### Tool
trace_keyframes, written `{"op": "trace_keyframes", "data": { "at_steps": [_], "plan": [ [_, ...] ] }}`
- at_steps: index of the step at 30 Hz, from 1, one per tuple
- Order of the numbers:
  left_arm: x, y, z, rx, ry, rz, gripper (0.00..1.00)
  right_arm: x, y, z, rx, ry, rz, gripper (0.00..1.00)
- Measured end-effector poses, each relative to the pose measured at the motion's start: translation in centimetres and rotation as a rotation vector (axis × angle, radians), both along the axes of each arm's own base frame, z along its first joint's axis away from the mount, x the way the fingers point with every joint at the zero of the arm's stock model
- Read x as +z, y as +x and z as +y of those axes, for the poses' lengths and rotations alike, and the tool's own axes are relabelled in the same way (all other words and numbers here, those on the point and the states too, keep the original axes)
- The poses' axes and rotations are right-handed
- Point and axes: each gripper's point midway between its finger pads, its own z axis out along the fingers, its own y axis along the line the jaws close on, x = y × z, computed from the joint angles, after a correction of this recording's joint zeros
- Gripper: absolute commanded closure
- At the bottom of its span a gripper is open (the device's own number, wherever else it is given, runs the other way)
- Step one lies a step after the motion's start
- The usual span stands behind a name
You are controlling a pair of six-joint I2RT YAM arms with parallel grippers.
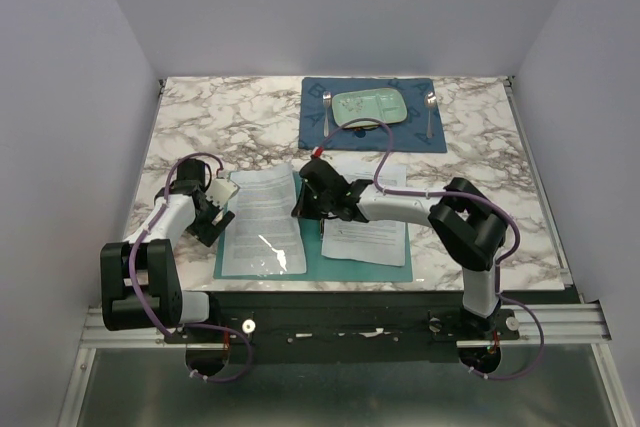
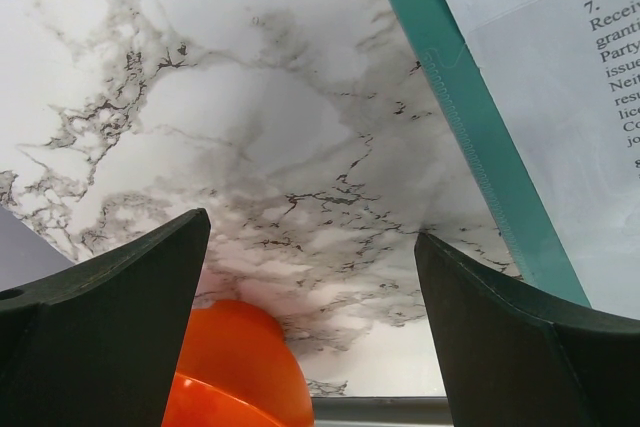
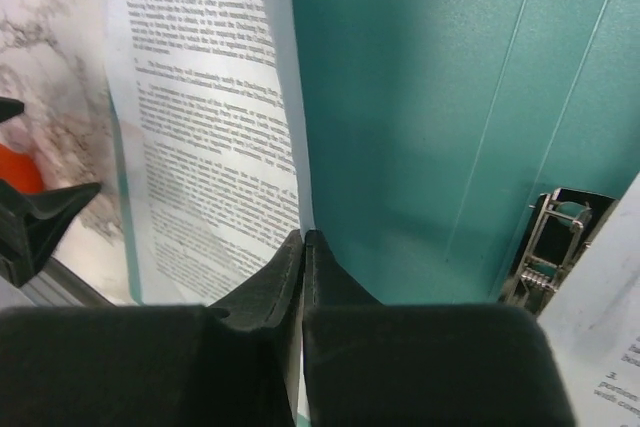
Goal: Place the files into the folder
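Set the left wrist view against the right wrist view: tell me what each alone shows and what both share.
Left wrist only: a close view of the marble tabletop under the left pincer.
Right wrist only: the right pincer shut on the edge of the printed sheet, and a metal clip on the teal folder.
Both: the wide-open left pincer, the folder, printed paper, marble and something orange.

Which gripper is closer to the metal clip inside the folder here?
Right. The right gripper hangs over the open folder, the metal clip just beside its fingertips. The left gripper is off the folder's left edge, above the marble table.
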Motion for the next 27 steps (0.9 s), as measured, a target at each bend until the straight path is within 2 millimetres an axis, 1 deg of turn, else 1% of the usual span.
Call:
{"op": "trace_keyframes", "data": {
  "at_steps": [3, 7, 11, 12, 14, 15, 17, 18, 19, 24, 27],
  "plan": [
    [0.0, 0.0, 0.0, 0.0, 0.0, 0.0, 0.01, -0.5, -0.4, -0.6, -0.005, -0.028, 0.021, 0.7],
    [0.0, -0.4, -0.2, -0.003, -0.011, 0.012, 0.01, -1.1, -0.9, -1.3, 0.002, -0.069, 0.044, 0.69],
    [-0.1, -0.5, -0.3, -0.005, -0.016, 0.018, 0.01, -1.1, -1.0, -1.4, 0.006, -0.08, 0.049, 0.76],
    [-0.1, -0.5, -0.3, -0.005, -0.017, 0.019, 0.01, -1.1, -1.0, -1.4, 0.007, -0.081, 0.05, 0.81],
    [-0.1, -0.5, -0.3, -0.005, -0.018, 0.019, 0.01, -1.1, -1.1, -1.4, 0.012, -0.082, 0.051, 0.86],
    [-0.1, -0.5, -0.4, -0.005, -0.019, 0.019, 0.01, -1.1, -1.1, -1.4, 0.013, -0.08, 0.053, 0.89],
    [-0.1, -0.5, -0.4, -0.005, -0.019, 0.019, 0.01, -1.1, -1.2, -1.3, 0.017, -0.076, 0.056, 0.92],
    [-0.1, -0.5, -0.4, -0.005, -0.019, 0.019, 0.01, -1.1, -1.2, -1.3, 0.017, -0.073, 0.058, 0.97],
    [-0.1, -0.5, -0.4, -0.005, -0.019, 0.018, 0.01, -1.1, -1.3, -1.2, 0.019, -0.07, 0.061, 0.99],
    [-0.1, -0.5, -0.4, -0.005, -0.019, 0.018, 0.01, -1.7, -1.5, -1.0, 0.023, -0.065, 0.083, 0.99],
    [-0.1, -0.5, -0.4, -0.005, -0.019, 0.018, 0.01, -1.6, -1.3, -1.0, 0.003, -0.062, 0.084, 1.0]
  ]
}}
